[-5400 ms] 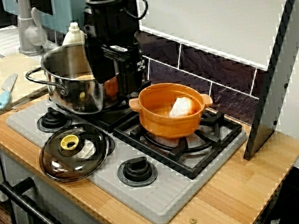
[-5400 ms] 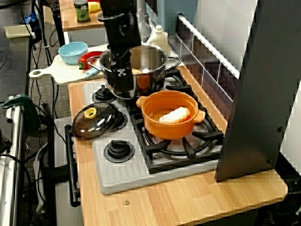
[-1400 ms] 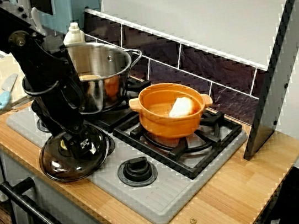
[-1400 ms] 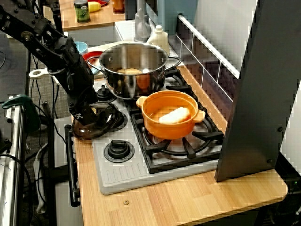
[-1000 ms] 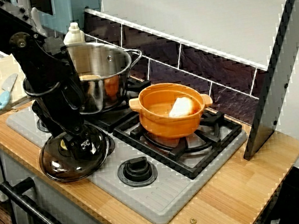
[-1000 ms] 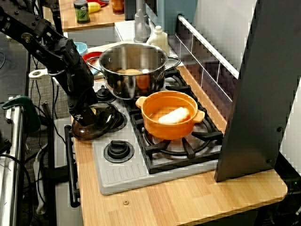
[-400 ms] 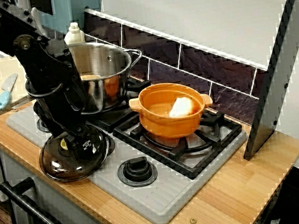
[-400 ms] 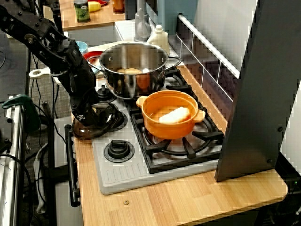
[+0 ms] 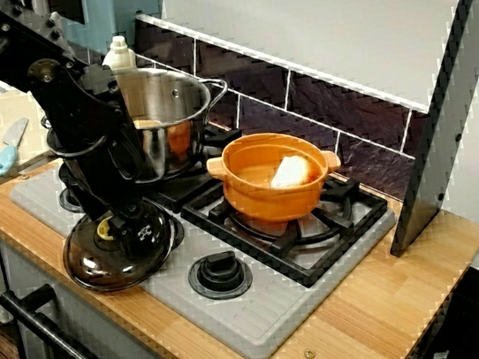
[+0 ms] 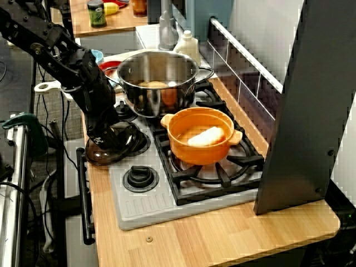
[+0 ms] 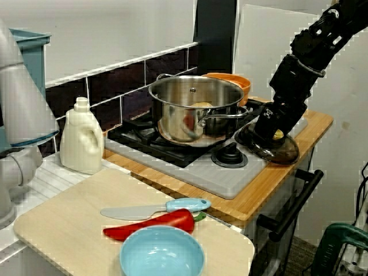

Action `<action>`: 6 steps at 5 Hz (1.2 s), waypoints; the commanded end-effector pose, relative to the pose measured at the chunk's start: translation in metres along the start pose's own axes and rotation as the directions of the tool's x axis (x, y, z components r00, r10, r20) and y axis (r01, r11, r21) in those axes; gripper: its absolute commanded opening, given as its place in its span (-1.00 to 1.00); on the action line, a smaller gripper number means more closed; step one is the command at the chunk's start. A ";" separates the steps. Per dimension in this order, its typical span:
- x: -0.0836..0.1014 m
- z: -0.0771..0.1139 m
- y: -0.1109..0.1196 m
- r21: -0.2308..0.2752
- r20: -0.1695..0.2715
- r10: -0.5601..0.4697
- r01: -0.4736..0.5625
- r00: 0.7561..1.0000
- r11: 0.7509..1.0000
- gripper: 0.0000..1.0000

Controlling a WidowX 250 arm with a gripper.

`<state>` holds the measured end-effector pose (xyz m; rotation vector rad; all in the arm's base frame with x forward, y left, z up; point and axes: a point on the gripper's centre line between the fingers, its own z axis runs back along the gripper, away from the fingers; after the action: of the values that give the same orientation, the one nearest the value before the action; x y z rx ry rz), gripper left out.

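My black gripper [image 9: 129, 229] reaches down onto a dark glass lid [image 9: 95, 264] that lies on the front edge of the stove. The lid's yellow knob [image 9: 104, 231] peeks out beside the fingers. In the view along the counter the gripper [image 10: 103, 135] sits on the lid [image 10: 121, 147]; the view from the cutting board side puts the gripper [image 11: 271, 131] over the knob [image 11: 279, 135]. The arm hides how the jaws stand. Behind it is a steel pot [image 9: 172, 109] with food inside. To the right an orange pot [image 9: 269, 200] holds a white lump [image 9: 292, 170].
Two stove dials [image 9: 220, 274] sit along the front edge, above an oven handle [image 9: 63, 352]. A white bottle [image 11: 80, 144] stands by the tiled wall. A cutting board [image 11: 69, 230] carries a red pepper [image 11: 152, 225], a blue-handled knife [image 11: 155, 209] and a blue bowl [image 11: 161, 256]. A dark panel [image 9: 442, 97] leans at right.
The arm left the steel pot and came down onto the glass lid. Over the last second it shifted slightly right, uncovering more of the yellow knob. The lid has not visibly moved.
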<state>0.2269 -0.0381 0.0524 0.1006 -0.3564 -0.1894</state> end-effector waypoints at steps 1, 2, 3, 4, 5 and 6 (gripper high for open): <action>0.002 0.005 0.004 -0.005 0.034 0.002 -0.002 0.999 1.000 -1.00; 0.002 0.005 0.005 -0.003 0.034 0.003 -0.003 0.999 1.000 -1.00; 0.003 0.005 0.005 -0.004 0.031 0.005 -0.005 1.000 1.000 -1.00; 0.006 0.010 0.005 -0.015 0.031 0.009 -0.009 0.999 1.000 -1.00; 0.012 0.016 0.006 -0.027 0.033 0.017 -0.016 0.999 1.000 -1.00; 0.016 0.021 0.007 -0.036 0.042 0.023 -0.022 0.999 0.999 -1.00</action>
<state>0.2349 -0.0405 0.0681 0.0566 -0.3518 -0.1751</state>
